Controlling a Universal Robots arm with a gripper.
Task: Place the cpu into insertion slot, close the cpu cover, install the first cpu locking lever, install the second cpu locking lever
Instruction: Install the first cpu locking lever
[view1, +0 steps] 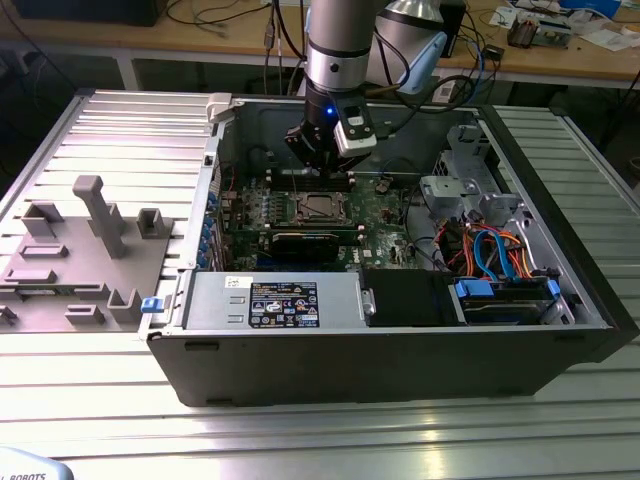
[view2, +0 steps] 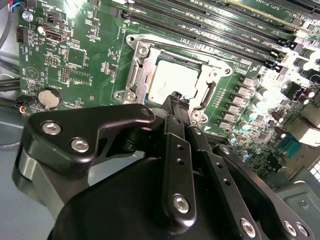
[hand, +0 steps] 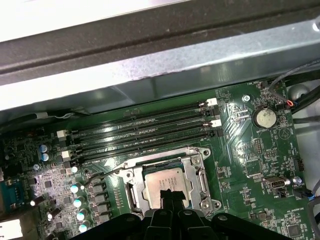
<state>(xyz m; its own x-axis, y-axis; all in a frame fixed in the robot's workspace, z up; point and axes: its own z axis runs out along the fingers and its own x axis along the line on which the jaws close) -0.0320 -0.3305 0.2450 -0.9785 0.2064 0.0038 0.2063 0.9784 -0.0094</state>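
Lying open on a slatted metal table (view1: 90, 400): a computer case (view1: 400, 360), green circuit board (view1: 385, 205) inside, arm reaching down from above. Hovering just over the insertion slot (view2: 145, 75), the gripper (view2: 175, 102); fingertips drawn together to a point, nothing visible between them. Seated in the slot, the cpu (view2: 167, 80), silver top up, cpu cover (hand: 202, 172) framing it. Probably light, stiff and fragile, that chip; slick on top, best taken by opposite edges, never pressed from above. Likely springy thin metal, the cover.

Shown from the exterior view alone: the whole case, power supply (view1: 280, 300), coloured cables (view1: 500, 250). Shown in both wrist views but not there: coin battery (hand: 264, 118), fine board detail.
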